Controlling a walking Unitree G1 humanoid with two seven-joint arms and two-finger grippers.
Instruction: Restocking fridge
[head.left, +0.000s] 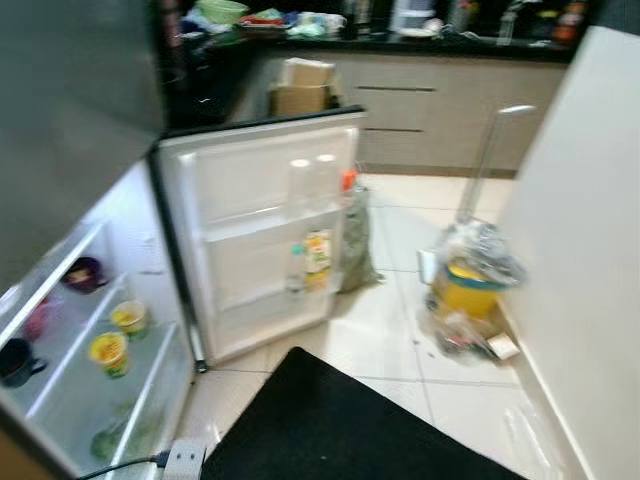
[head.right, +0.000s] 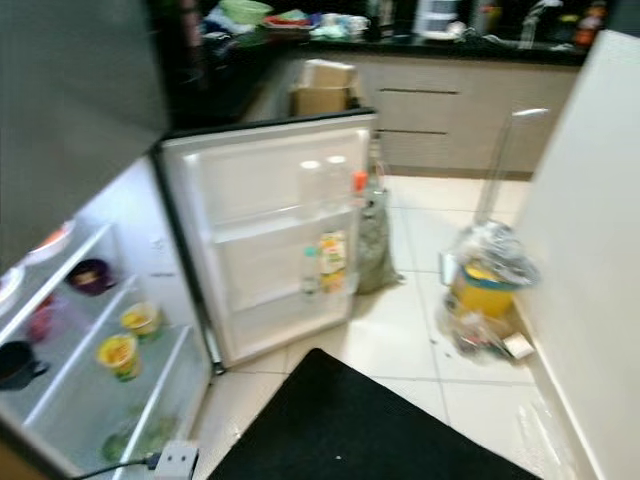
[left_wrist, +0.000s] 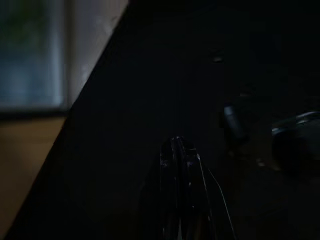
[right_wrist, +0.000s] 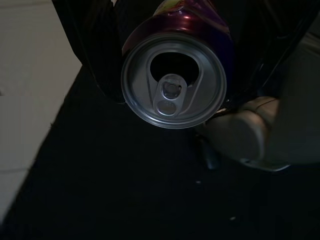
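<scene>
Right gripper (right_wrist: 172, 60) clamped on an opened purple aluminium can (right_wrist: 174, 80) over the black floor mat (head.left: 350, 420) | left gripper (left_wrist: 179, 160) fingers pinched together | white open fridge (head.left: 110, 300) at 9 o'clock, yellow cups (head.left: 110, 352) on its shelves | yellow bin (head.left: 468, 288) at 2

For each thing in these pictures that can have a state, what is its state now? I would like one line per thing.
Fridge door: swung wide open, bottles standing in its racks.
Can: held in the right end effector, top already opened.
Left end effector: shut, holding nothing, over the black mat.
Fridge shelves: partly stocked with cups and bowls.
Power strip: cable plugged in.
</scene>
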